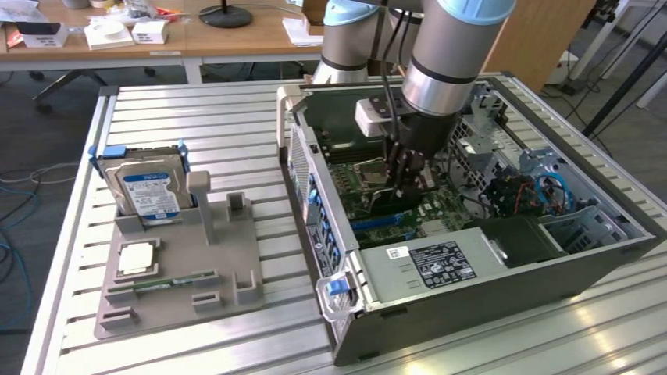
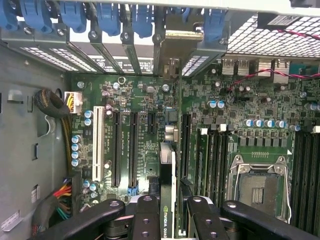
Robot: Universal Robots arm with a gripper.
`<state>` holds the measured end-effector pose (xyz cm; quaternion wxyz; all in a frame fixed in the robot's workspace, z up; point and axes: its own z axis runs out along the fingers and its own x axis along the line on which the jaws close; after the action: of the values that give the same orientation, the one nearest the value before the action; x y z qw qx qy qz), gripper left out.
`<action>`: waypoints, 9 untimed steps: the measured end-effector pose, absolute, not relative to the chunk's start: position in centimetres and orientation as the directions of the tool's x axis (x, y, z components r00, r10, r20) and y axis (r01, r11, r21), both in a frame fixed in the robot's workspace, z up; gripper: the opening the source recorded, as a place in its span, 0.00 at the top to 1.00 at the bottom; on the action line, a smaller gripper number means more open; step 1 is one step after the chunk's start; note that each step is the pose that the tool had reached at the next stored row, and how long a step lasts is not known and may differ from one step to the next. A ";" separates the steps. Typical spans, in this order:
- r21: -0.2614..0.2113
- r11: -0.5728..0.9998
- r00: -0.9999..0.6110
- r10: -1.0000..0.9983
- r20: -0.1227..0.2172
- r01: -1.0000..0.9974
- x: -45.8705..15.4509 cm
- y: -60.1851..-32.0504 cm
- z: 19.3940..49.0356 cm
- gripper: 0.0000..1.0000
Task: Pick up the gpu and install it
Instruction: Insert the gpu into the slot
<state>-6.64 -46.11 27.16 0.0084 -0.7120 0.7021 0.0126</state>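
Table (image 1: 261, 351): slatted metal, carrying a grey holder at the exterior view's left and an open computer case at its right.
Grey holder (image 1: 172, 266): a small green memory stick (image 1: 156, 283) lies in its near part; a hard drive (image 1: 151, 191) stands in its far part. No card is on it.
Computer case (image 1: 501, 305): side open, with the power supply (image 1: 438, 262) at the near end.
Gripper (image 1: 404, 173): reaching down into the middle of the case, over the motherboard (image 2: 150, 100).
Fingers (image 2: 147, 215): pinching the gpu (image 2: 167, 175), 1 on each face.
Gpu: held edge-on, just above or at the board, beside 2 long black slots (image 2: 116, 145). Whether its edge touches a slot cannot be told.
Step in hand: installing, as I judge it. The pick-up is done and the card is inside the case.
What it calls for: likely the card edge kept parallel to its slot, the bracket end meeting the rear openings (image 2: 107, 15), and a straight, even press.
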 end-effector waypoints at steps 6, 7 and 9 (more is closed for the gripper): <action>0.006 -0.014 0.014 -0.999 -0.030 -1.000 -6.7 -46.1 27.2 0.74; 0.006 -0.014 0.014 -0.999 -0.030 -1.000 -6.8 -46.1 27.2 0.74; 0.006 -0.015 0.015 -0.999 -0.030 -1.000 -6.8 -46.1 27.2 0.74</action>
<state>-6.77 -46.11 27.16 0.0084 -0.7122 0.7018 0.0126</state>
